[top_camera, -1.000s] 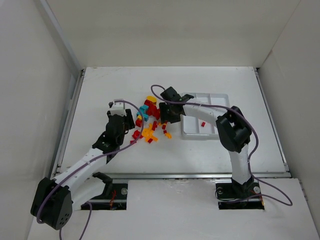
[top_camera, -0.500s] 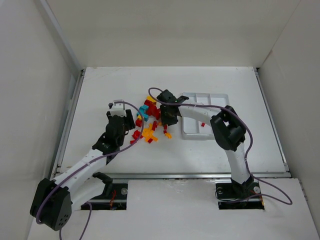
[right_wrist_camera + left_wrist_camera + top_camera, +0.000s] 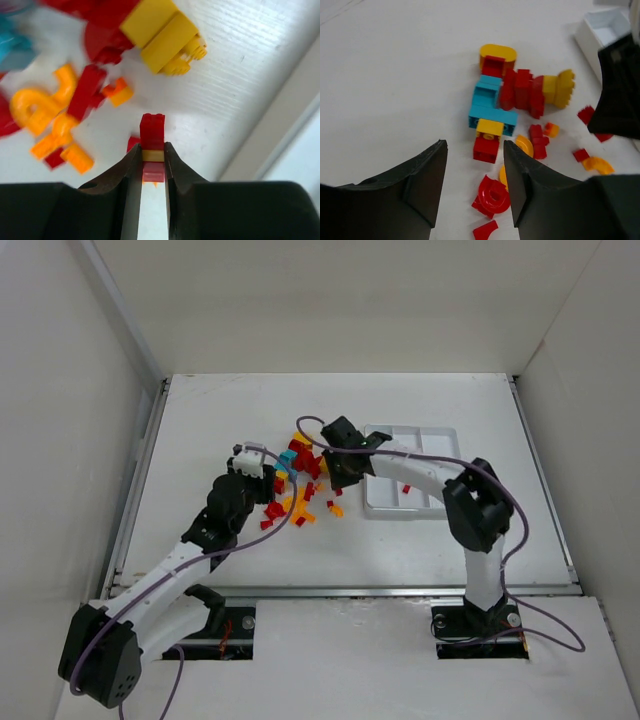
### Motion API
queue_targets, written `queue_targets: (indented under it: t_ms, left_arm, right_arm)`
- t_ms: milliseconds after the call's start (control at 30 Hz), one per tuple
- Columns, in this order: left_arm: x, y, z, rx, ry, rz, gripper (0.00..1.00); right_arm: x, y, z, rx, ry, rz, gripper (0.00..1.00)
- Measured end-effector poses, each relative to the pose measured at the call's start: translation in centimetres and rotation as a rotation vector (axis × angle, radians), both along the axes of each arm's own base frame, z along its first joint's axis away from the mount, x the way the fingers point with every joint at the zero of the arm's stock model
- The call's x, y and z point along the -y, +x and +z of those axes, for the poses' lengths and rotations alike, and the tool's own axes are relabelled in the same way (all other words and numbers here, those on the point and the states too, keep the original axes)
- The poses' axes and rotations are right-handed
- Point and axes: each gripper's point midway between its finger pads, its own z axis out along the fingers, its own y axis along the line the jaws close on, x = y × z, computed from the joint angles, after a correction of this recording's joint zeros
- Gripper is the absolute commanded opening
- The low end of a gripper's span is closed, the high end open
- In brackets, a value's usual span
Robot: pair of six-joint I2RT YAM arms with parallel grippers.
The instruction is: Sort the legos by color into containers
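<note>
- The small red plastic brick with a yellow layer [image 3: 152, 125] sits at the edge of the loose lego pile [image 3: 520, 95], beside the white plastic tray [image 3: 285, 135], clamped between the right gripper [image 3: 151, 150] fingers.
- It is best lifted straight up, clear of its neighbours.
- The left gripper [image 3: 475, 147] fingers stand parted and empty.

I get bright, even overhead light; the white table [image 3: 400, 540] nearly washes out and the shadows are faint. In my right wrist view the pinched red and yellow brick [image 3: 152, 145] is sharp, while the teal bricks [image 3: 15, 47] at the corner blur. In my left wrist view the fingers [image 3: 420, 185] look dark and soft-edged.
</note>
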Motion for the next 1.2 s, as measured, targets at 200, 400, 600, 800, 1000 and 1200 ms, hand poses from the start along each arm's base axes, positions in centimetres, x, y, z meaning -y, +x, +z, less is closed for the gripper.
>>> queue_targets:
  t_ms: [200,400,600,800,1000,1200]
  left_arm:
    - [4.5,-2.0,1.2,0.079,0.102,-0.37,0.58]
    - [9.8,-5.4,4.7,0.2,0.127,-0.789,0.64]
    - [13.4,-7.2,8.7,0.293,0.122,-1.1,0.67]
    - [14.9,-8.6,7.6,0.27,0.139,-1.323,0.71]
    - [15.1,-10.3,5.9,0.217,0.117,-1.434,0.66]
    - [15.4,-10.1,6.2,0.209,0.102,-1.437,0.61]
  right_arm:
    - [1.3,-1.5,9.8,0.234,0.068,0.26,0.0]
    - [2.1,-6.2,14.8,0.422,0.161,0.626,0.0]
    - [1.8,-9.5,15.3,0.471,0.217,0.883,0.0]
    - [1.1,-10.7,16.4,0.515,0.262,0.987,0.0]
    - [0.7,-11.2,16.6,0.523,0.278,1.028,0.0]
    - [0.4,-11.7,16.7,0.523,0.293,1.052,0.0]
